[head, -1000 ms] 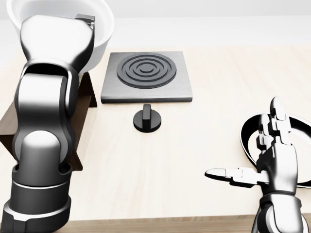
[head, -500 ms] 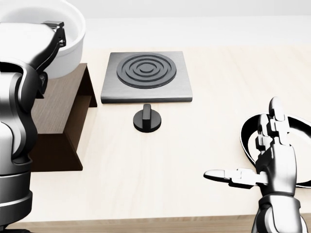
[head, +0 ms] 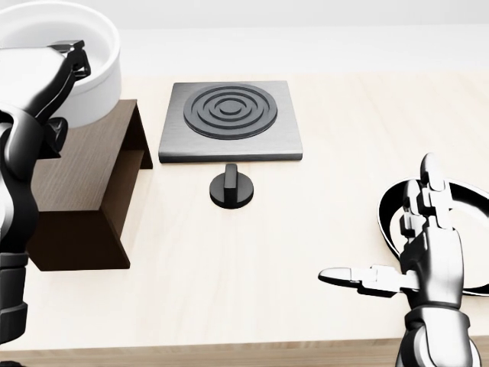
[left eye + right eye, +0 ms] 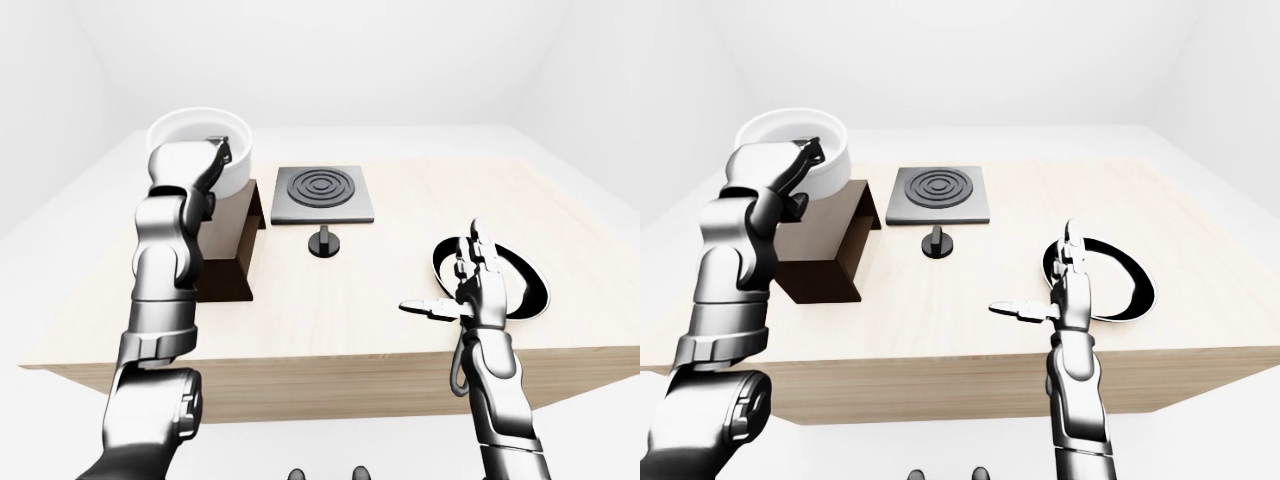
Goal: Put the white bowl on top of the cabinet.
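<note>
— Left hand (image 3: 65, 65): what is it doing?

— Its fingers hook over the rim of the white bowl (image 3: 92, 57), one inside, pinching the wall (the thumb side is hidden behind the arm, so how tight I cannot tell). The bowl sits at the head view's top left, over the far end of the dark wooden cabinet (image 3: 84, 183); whether its base touches the cabinet top I cannot tell.

— And around that?

— Just right of the cabinet lies a grey square burner plate (image 3: 229, 122) with raised rings, and below it in the view a black knob (image 3: 231, 187) stands upright on the pale wooden table (image 3: 306, 252).

— The other hand?

— Right hand (image 3: 428, 256) hangs spread at the lower right, fingers straight up, thumb pointing left, holding nothing. Behind it lies a black pan (image 4: 525, 285) with a white inside.
</note>
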Tool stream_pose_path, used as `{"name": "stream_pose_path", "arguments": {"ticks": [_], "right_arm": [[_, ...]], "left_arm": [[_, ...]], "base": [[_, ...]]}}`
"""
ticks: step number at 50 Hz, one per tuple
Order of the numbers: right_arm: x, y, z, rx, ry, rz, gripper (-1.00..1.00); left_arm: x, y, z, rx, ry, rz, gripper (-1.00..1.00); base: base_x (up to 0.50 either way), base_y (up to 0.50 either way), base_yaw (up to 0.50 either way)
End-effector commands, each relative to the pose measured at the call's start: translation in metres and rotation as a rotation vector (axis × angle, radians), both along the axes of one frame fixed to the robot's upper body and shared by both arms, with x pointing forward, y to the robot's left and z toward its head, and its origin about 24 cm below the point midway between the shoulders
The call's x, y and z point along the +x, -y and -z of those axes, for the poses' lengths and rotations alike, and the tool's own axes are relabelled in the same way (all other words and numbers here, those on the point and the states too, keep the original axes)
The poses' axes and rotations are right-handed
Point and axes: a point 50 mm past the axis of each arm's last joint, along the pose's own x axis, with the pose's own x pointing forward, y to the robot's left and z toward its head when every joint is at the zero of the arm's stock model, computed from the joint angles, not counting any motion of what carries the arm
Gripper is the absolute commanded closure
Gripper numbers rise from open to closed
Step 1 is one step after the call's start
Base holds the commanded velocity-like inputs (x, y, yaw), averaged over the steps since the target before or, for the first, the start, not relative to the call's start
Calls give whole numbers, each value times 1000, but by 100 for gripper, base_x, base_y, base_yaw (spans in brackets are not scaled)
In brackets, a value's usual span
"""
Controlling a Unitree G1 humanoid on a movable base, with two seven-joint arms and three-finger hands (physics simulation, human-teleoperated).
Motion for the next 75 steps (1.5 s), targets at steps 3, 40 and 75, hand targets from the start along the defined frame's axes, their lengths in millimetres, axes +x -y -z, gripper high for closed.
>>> {"name": "stream_pose_path", "arguments": {"ticks": [3, 40, 75], "right_arm": [[0, 0, 0, 0, 0, 1, -100], [0, -3, 4, -10, -12, -3, -100], [0, -5, 7, -19, -28, -10, -100]], "left_arm": [[8, -3, 1, -96, 114, 44, 100], [16, -25, 30, -302, 191, 26, 100], [24, -41, 44, -411, 239, -52, 100]], "base": [[0, 0, 0], [0, 0, 0], [0, 0, 0]]}}
